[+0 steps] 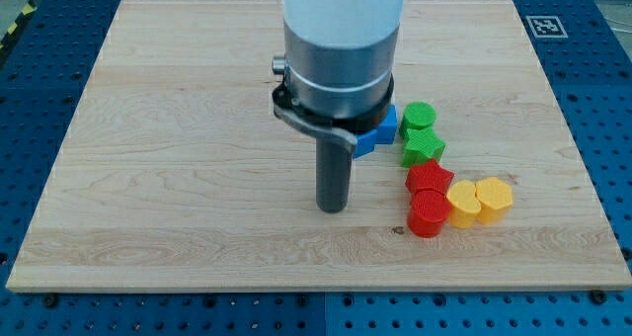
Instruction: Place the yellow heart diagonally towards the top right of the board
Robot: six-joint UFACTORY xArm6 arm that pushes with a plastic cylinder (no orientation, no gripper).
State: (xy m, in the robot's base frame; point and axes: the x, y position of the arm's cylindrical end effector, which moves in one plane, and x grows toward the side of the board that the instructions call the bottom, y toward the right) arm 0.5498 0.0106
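My tip [332, 208] rests on the wooden board [178, 128], left of the block cluster and apart from it. Two yellow blocks lie at the cluster's right end: one [462, 204] touches the red round block [429, 214], the other [494, 198] sits just right of it. I cannot tell which one is the heart. A second red block [429, 177] lies above the round one. Two green blocks [419, 116] [424, 148] stack above the reds. A blue block [380, 130] is partly hidden behind the arm.
The arm's wide grey body [341, 49] hangs over the board's upper middle and hides what lies behind it. A black-and-white marker [544, 26] sits at the board's top right corner. The board lies on a blue perforated table [607, 128].
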